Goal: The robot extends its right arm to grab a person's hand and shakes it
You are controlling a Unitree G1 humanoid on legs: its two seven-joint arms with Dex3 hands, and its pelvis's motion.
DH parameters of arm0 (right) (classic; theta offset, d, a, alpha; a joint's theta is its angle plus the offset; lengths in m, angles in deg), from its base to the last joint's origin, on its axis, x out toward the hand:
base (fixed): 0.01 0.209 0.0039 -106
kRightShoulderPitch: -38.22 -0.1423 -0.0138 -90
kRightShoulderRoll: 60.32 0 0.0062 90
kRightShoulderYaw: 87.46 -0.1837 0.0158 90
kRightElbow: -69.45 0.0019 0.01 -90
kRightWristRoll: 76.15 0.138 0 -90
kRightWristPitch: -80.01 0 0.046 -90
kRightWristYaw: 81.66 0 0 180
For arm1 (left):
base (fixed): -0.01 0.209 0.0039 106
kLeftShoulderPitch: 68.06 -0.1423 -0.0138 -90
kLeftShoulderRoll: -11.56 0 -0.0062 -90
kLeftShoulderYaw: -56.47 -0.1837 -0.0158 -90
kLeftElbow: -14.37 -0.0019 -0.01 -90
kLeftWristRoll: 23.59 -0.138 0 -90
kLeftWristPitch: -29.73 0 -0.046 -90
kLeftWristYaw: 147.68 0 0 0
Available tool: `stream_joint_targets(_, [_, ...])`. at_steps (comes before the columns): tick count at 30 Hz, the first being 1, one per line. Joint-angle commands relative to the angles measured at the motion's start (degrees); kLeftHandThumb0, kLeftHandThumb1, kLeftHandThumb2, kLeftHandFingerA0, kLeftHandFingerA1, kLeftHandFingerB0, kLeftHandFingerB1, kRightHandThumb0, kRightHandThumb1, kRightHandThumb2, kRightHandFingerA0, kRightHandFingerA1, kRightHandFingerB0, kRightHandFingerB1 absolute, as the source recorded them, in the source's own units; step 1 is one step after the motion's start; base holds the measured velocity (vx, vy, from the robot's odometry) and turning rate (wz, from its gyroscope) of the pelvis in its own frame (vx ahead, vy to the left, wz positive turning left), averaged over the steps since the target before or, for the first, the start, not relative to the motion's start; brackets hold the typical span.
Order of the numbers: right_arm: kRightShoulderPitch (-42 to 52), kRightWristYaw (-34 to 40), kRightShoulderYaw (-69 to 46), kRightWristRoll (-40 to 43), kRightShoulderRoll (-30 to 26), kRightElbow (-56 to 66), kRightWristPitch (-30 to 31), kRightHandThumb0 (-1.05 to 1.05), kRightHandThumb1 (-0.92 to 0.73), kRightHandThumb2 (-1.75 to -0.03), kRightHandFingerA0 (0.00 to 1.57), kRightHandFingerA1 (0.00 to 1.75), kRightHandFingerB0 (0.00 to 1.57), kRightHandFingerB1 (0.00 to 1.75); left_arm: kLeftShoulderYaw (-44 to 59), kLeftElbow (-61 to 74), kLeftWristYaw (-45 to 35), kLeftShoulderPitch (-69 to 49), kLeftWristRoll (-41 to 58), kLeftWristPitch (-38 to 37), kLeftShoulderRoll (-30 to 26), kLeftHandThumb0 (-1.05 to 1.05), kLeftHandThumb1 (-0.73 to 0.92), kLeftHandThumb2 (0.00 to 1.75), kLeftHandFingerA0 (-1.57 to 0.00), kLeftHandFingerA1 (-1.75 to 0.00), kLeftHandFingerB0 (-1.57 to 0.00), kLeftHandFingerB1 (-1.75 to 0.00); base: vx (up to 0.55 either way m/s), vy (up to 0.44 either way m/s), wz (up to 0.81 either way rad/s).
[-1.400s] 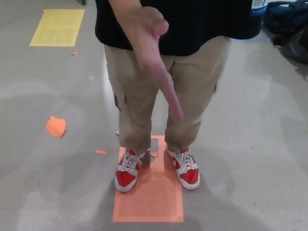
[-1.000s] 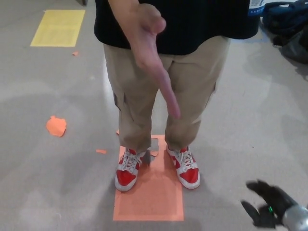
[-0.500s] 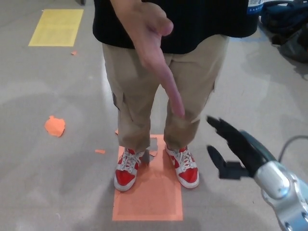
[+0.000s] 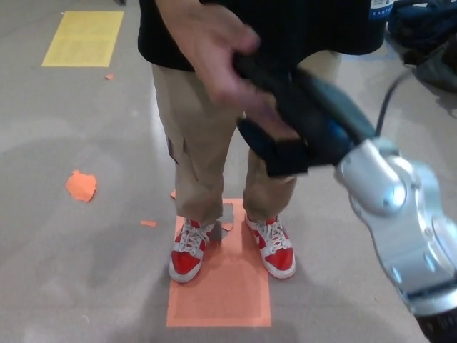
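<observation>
Person's hand sits clasped in the robot's right hand, black fingers closed over the palm and the thumb under it. Below the fingers, red sneakers stand on an orange floor patch.

The place looks like an indoor lab or test floor rather than a home. The floor is bare, smooth grey concrete with a dull sheen. Coloured rectangles are marked on it: an orange floor marker at 6 o'clock, under a person's red-and-white sneakers, and a yellow floor marker at 10 o'clock. Orange scraps lie at 9 o'clock. Dark bags sit at 2 o'clock.
</observation>
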Motion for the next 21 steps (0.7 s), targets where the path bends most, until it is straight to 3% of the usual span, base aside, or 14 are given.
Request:
stream_joint_targets(1, [-15.76, -16.18, 3.11, -9.79, 1.35, 12.22, 22.69, -0.86, -0.76, -1.13, 0.0, 0.33, 0.0, 0.24, 0.46, -1.4, -0.96, -0.76, -0.09, -3.39, -1.99, -0.53, 0.62, 0.91, -0.35, -0.5, -0.26, -0.45, 0.0, 0.0, 0.0])
stream_joint_targets(7, [-19.62, -15.86, 3.66, -7.41, 1.79, 5.18, 25.18, -0.87, -0.73, -1.1, 0.01, 0.34, 0.0, 0.24, 0.74, -1.22, -1.32, -0.86, 0.31, -2.61, -1.73, -0.56, 0.61, 0.9, -0.32, -0.48, -0.26, -0.45, 0.0, 0.0, 0.0])
stream_joint_targets(8, [-20.45, -16.08, 3.96, -6.84, 1.68, 3.05, 25.5, -0.87, -0.92, -0.68, 0.0, 0.3, 0.0, 0.11, 0.59, -1.3, -1.19, -0.87, 0.12, -2.84, -1.68, -0.55, 0.61, 0.9, -0.33, -0.49, -0.27, -0.45, 0.0, 0.0, 0.0])
stream_joint_targets(9, [-21.1, -16.29, 4.19, -6.51, 1.58, 1.48, 25.91, -0.92, -0.75, -1.12, 0.0, 0.28, 0.0, 0.19, 0.59, -1.37, -1.21, -0.84, 0.11, -2.99, -1.67, -0.55, 0.61, 0.9, -0.34, -0.49, -0.27, -0.45, 0.0, 0.0, 0.0])
stream_joint_targets(14, [-25.09, -14.7, 6.32, -6.29, 1.85, -13.79, 25.87, -1.05, -0.8, -1.13, 0.0, 0.25, 0.0, 0.07, 0.36, -1.51, -0.39, -0.64, -0.27, -1.79, -1.5, -0.55, 0.6, 0.89, -0.31, -0.48, -0.22, -0.44, 0.0, 0.0, 0.0])
stream_joint_targets(15, [-25.98, -14.39, 6.78, -6.41, 2.01, -16.69, 25.9, -1.03, -0.79, -1.12, 0.01, 0.27, 0.0, 0.07, 0.34, -1.44, 0.21, -0.71, -0.36, -1.44, -1.39, -0.47, 0.75, 0.62, -0.36, -0.34, -0.31, -0.33, 0.0, 0.0, 0.0])
stream_joint_targets(16, [-27.54, -13.69, 7.25, -6.42, 2.43, -21.93, 25.89, -1.02, -0.78, -1.11, 0.01, 0.28, 0.0, 0.05, 0.31, -1.05, 0.57, -1.09, -0.4, -1.98, -1.43, -0.49, 0.58, 0.89, -0.33, -0.5, -0.22, -0.44, 0.0, 0.0, 0.0])
stream_joint_targets(20, [-31.36, -10.32, 7.73, -6.13, 3.82, -36.31, 24.42, -1.01, -0.72, -1.07, 0.02, 0.31, 0.0, 0.0, -0.05, -0.7, 0.34, -1.26, -0.75, -2.9, -1.77, -0.51, 0.63, 0.91, -0.34, -0.5, -0.26, -0.45, 0.0, 0.0, 0.0])
stream_joint_targets(21, [-32.23, -9.53, 7.76, -5.93, 4.08, -39.7, 23.34, -0.94, -0.65, -1.0, 0.08, 0.41, 0.0, 0.02, 0.12, -0.73, -0.04, -1.18, -0.54, -2.87, -1.86, -0.53, 0.63, 0.92, -0.34, -0.5, -0.25, -0.45, 0.0, 0.0, 0.0])
